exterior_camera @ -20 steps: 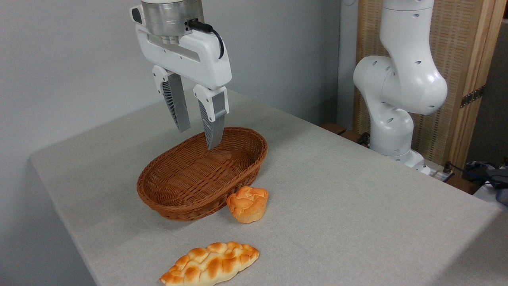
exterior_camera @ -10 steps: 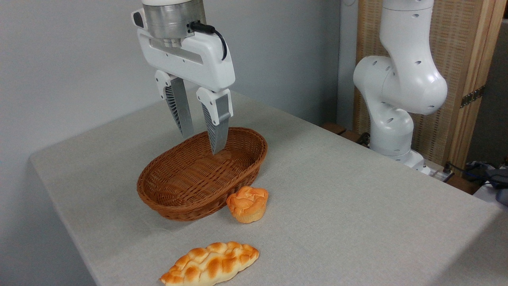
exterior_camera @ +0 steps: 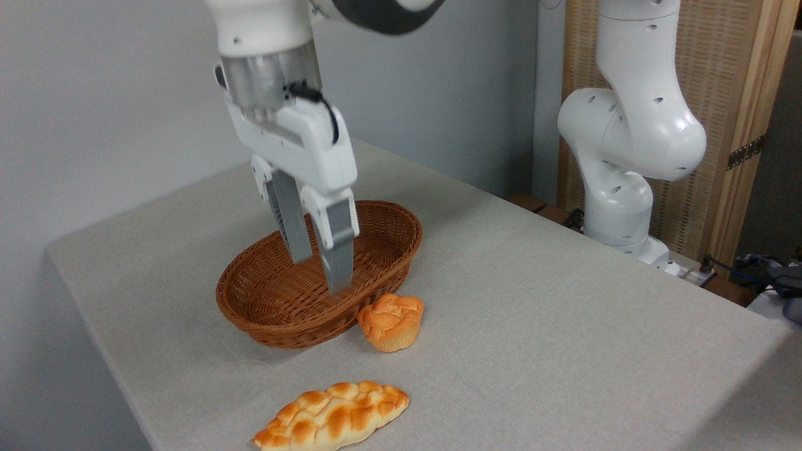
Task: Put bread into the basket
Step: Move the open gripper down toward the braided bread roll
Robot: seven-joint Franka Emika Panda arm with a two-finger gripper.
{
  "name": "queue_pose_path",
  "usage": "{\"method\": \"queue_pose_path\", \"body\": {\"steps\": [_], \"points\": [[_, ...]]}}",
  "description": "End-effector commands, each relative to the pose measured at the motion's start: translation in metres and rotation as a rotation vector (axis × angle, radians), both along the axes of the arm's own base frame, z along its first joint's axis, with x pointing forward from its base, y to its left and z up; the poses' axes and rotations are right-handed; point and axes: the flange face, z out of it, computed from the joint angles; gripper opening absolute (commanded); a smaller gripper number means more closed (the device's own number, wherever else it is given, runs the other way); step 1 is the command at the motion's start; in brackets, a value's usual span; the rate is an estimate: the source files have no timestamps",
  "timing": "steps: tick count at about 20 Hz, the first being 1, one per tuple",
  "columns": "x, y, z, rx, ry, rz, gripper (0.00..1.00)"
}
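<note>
The bread (exterior_camera: 331, 416), a long braided golden loaf with pointed ends, lies flat on the table near the front edge. Behind it stands the oval brown wicker basket (exterior_camera: 276, 311), which holds nothing. My gripper (exterior_camera: 321, 275) hangs in front of the basket's middle, well above and behind the loaf. Its grey fingers (exterior_camera: 339, 250) point down, stand apart, and hold nothing.
A small round orange bun (exterior_camera: 391, 321) sits against the basket's front right side. The arm's white base (exterior_camera: 626, 144) rises at the back right of the grey table (exterior_camera: 564, 326). The table's left and front edges are close to the loaf.
The gripper has come down and toward the front, from above the basket's far rim to its middle. Its fingers look closer together in the picture. Bread, bun and basket have not moved.
</note>
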Motion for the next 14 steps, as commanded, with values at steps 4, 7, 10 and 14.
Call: {"method": "queue_pose_path", "body": {"steps": [4,7,10,14], "points": [[0.021,0.044,-0.060,0.090,-0.050,-0.140,1.00],[0.022,0.047,-0.082,0.094,-0.050,-0.142,1.00],[0.023,0.048,-0.104,0.108,-0.026,-0.152,1.00],[0.025,0.047,-0.118,0.108,-0.021,-0.154,1.00]]}}
